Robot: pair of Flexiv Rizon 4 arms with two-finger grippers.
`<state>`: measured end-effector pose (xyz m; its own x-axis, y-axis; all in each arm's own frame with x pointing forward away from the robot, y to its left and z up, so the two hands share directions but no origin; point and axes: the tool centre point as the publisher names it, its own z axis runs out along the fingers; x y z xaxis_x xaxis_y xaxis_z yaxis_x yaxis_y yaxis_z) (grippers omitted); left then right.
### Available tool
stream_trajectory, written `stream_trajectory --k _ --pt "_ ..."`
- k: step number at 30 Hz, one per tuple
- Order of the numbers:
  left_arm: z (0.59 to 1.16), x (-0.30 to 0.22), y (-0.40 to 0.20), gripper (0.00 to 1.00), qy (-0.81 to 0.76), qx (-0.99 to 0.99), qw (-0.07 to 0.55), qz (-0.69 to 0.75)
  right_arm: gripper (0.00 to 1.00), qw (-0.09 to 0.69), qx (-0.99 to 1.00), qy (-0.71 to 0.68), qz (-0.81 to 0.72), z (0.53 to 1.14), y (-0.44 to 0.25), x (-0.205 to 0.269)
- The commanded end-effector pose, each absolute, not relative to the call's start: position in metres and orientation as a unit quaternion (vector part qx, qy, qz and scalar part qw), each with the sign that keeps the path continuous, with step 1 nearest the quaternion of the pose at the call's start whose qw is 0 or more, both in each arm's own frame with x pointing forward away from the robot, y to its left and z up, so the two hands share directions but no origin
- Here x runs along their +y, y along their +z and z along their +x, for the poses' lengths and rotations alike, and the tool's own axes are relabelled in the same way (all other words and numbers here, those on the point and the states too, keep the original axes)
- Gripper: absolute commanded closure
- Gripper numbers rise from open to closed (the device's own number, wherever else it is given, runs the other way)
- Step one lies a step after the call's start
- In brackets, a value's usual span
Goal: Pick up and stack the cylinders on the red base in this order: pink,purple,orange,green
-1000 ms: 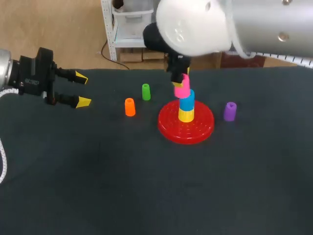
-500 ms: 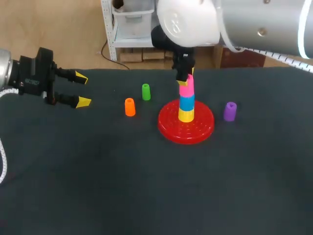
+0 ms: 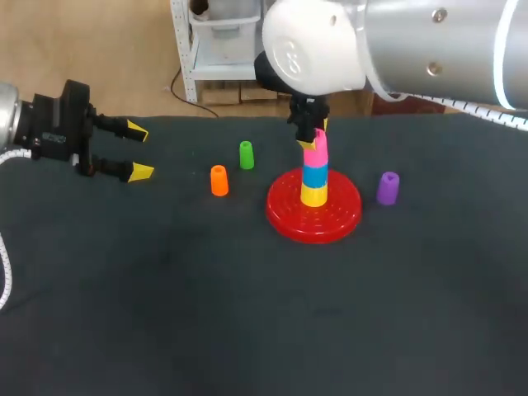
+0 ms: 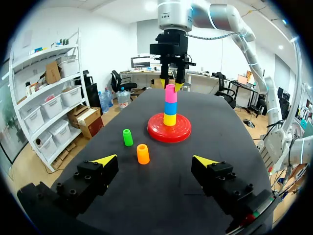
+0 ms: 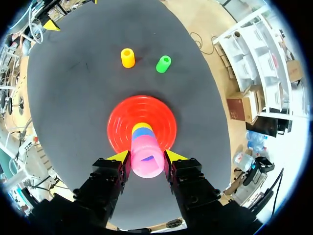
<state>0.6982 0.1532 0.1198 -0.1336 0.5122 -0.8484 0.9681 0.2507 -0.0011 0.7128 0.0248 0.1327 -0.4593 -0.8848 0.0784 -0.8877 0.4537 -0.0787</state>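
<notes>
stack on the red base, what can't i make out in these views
Right wrist view: the pink cylinder covers most of the blue cylinder and the yellow cylinder under it.
Head view: the right arm hides part of the right gripper.
Purple cylinder: seen in neither wrist view.
</notes>
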Motion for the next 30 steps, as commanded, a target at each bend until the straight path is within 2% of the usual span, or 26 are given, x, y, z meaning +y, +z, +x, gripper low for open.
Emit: stream_trajectory --k 1,16,17,18,19,30 --pt "0.697 0.154 0.119 0.00 -0.297 0.690 0.386 0.535 1.00 0.013 -0.854 0.051 0.517 0.708 0.129 0.020" --pt "0.697 0.154 0.119 0.00 -0.297 0.690 0.386 0.535 1.00 0.040 -0.855 0.006 0.517 0.713 0.104 0.022" --pt "0.697 0.154 0.119 0.00 -0.297 0.690 0.386 0.535 0.84 0.038 -0.855 0.007 0.517 0.713 0.108 0.023" --pt "0.697 0.154 0.119 0.00 -0.297 0.690 0.386 0.535 0.53 0.037 -0.855 0.007 0.517 0.713 0.111 0.023" --pt "0.697 0.154 0.119 0.00 -0.297 0.690 0.386 0.535 0.00 0.033 -0.854 0.010 0.519 0.713 0.115 0.023" --pt "0.697 0.154 0.119 0.00 -0.297 0.690 0.386 0.535 0.00 -0.022 -0.861 0.002 0.509 0.712 0.161 0.030"
